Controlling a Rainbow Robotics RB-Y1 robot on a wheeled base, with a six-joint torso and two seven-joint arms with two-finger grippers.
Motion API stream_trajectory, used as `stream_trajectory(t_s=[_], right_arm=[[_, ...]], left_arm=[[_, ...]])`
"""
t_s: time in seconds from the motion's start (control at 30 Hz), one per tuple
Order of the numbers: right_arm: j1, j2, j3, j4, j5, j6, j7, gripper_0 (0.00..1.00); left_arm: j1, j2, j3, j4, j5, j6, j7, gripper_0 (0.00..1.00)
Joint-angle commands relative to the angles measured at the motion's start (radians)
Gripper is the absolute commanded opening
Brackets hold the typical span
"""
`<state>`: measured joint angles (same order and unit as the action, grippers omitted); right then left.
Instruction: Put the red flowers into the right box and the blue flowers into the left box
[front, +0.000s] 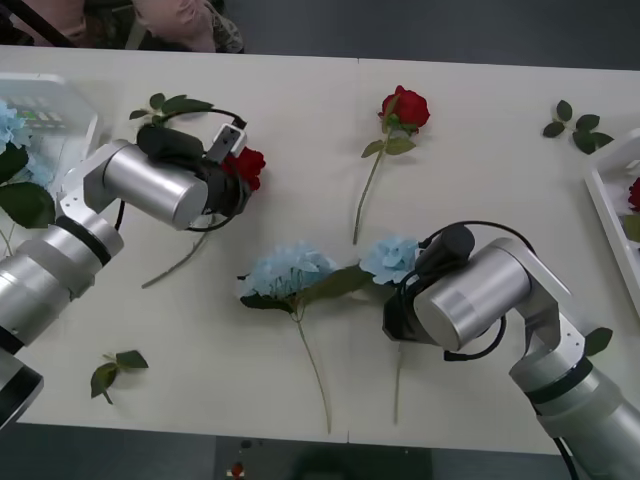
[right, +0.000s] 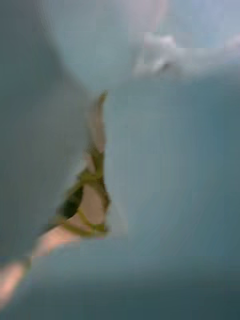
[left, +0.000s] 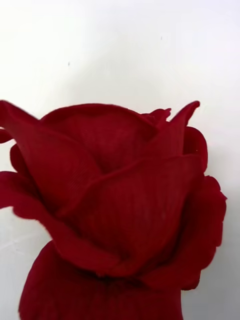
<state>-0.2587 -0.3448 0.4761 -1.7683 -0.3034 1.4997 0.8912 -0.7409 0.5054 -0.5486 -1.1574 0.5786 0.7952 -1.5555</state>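
Reaching over the white counter (front: 480, 120), the left arm had its gripper (front: 232, 172) at the bloom of a deep-red artificial rose (front: 248, 165) left of centre; whether its fingers were spread or closed could not be told. In the left wrist view that red bloom (left: 115, 200) sat immediately before the camera. Its thin green stem ran from the bloom down toward the near-left. The right gripper (front: 400, 290) sat at the head of a pale-blue artificial hydrangea (front: 390, 258); finger state could not be told. That stem pointed toward the near edge. A second pale-blue hydrangea (front: 288, 272) lay just beside, head left, stem trailing near-right. Another red rose (front: 404, 108) lay farther back, bloom away. The left white slotted tray (front: 70, 105) held blue flowers; the right white tray (front: 610, 200) held a red bloom.
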Motion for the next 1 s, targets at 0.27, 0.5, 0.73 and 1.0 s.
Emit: stream_trajectory(t_s=[0.27, 0.5, 0.73, 1.0], right_arm=[[-0.02, -0.023, -0.024, -0.151, -0.019, 0.09, 0.051, 0.0], [-0.02, -0.042, -0.073, -0.189, -0.053, 0.094, 0.06, 0.0], [-0.02, -0.077, -0.111, -0.281, -0.103, 0.094, 0.077, 0.0], [-0.002, -0.103, -0.317, -0.387, -0.298, 0.094, 0.443, 0.0]], left_arm=[[0.063, 0.084, 0.188, -0.472, 0.178, 0.168, 0.011, 0.0], [0.164, 0.076, 0.297, -0.777, 0.214, 0.262, 0.041, 0.0], [0.235, -0.01, 0.351, -0.92, 0.221, 0.199, 0.066, 0.0], [0.239, -0.168, 0.355, -0.93, 0.196, 0.068, 0.066, 0.0]])
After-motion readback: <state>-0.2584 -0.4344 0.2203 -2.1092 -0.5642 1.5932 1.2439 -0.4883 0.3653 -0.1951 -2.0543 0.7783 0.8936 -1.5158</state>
